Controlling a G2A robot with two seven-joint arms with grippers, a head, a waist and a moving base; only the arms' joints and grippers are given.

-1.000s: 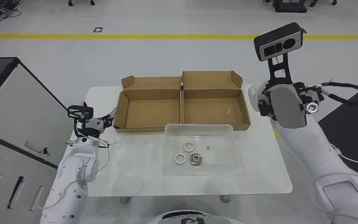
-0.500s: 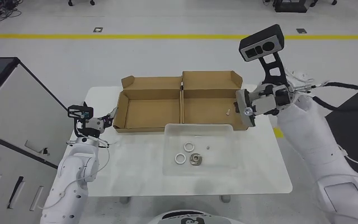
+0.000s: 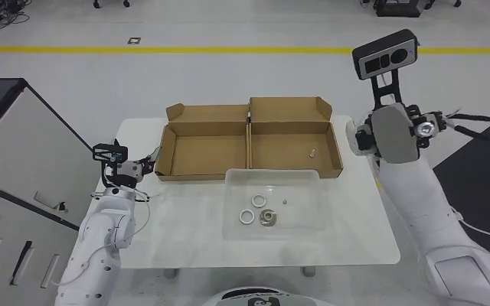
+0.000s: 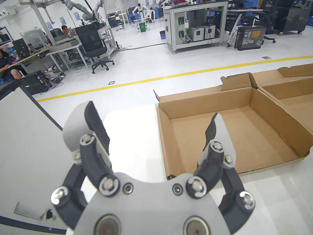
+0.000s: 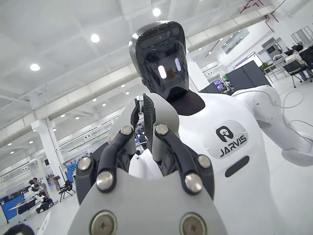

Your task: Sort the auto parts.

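The left hand (image 4: pixel 154 117) is spread, high over the white counter (image 3: pixel 191 229) beside a brown cardboard box (image 3: pixel 203 153). The second brown cardboard box (image 3: pixel 276 149) holds one small silver piece (image 3: pixel 312 151). A clear plastic tray (image 3: pixel 306 222) holds two white rings (image 3: pixel 260 200) and a grey metal piece (image 3: pixel 267 219). The right hand (image 5: pixel 143 102), lifted past the counter's right side, pinches a small silver bolt (image 5: pixel 139 98).

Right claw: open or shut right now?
Shut on a small metal bolt: the right claw is nearly closed, the bolt's silver head poking out at its tips.
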